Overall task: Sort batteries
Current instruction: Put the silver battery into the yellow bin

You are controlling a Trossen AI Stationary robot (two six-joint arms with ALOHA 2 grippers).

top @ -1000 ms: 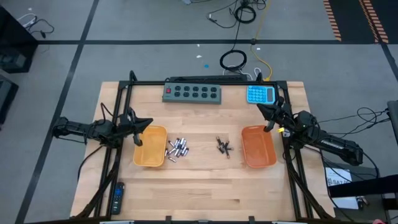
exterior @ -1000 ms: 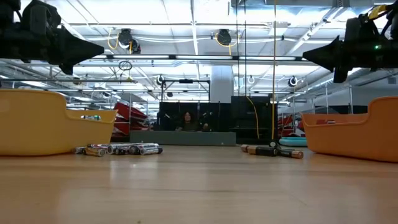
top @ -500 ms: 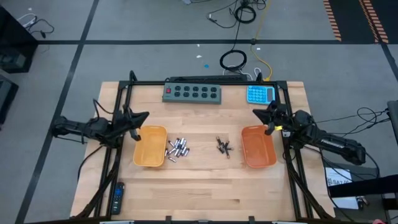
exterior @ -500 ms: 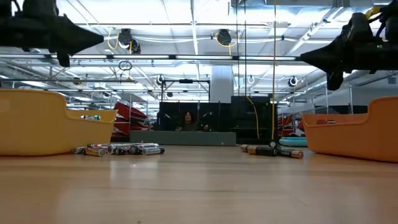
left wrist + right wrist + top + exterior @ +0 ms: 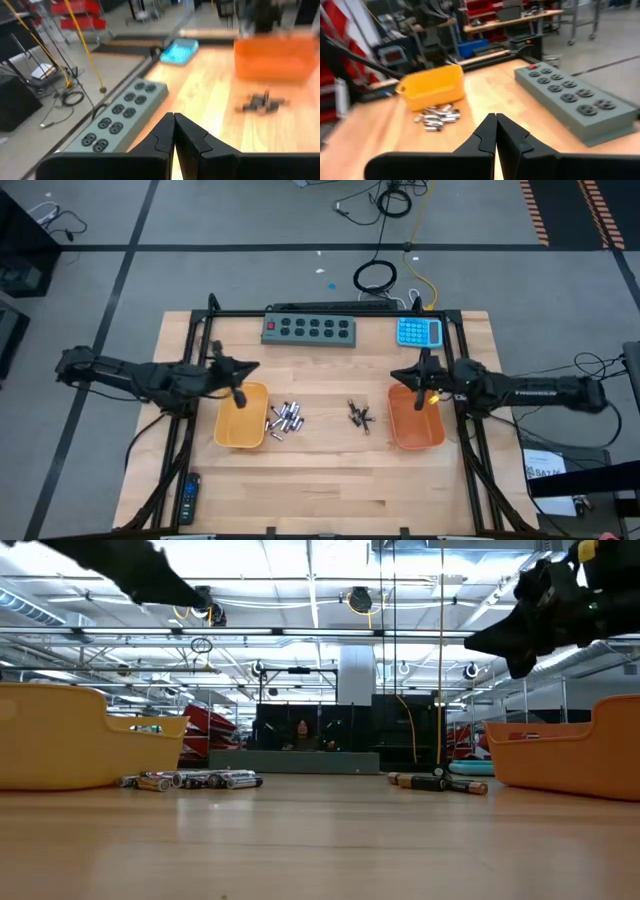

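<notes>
High view: silvery batteries (image 5: pixel 283 419) beside yellow tray (image 5: pixel 241 430), dark batteries (image 5: pixel 359 416) mid-desk | both grippers' jaws pressed together, empty | risk: shut jaws scatter piles on descent.

Grey floor (image 5: pixel 250 220), loose cables (image 5: pixel 385 200), bright ceiling lights (image 5: pixel 300 560)

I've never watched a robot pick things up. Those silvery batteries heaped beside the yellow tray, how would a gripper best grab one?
Probably from straight above, fingers closing across the round body of a silvery battery at the pile's edge. They lie flat and touching, so an outer one leaves finger room. The left gripper, shut, is nearest.
</notes>
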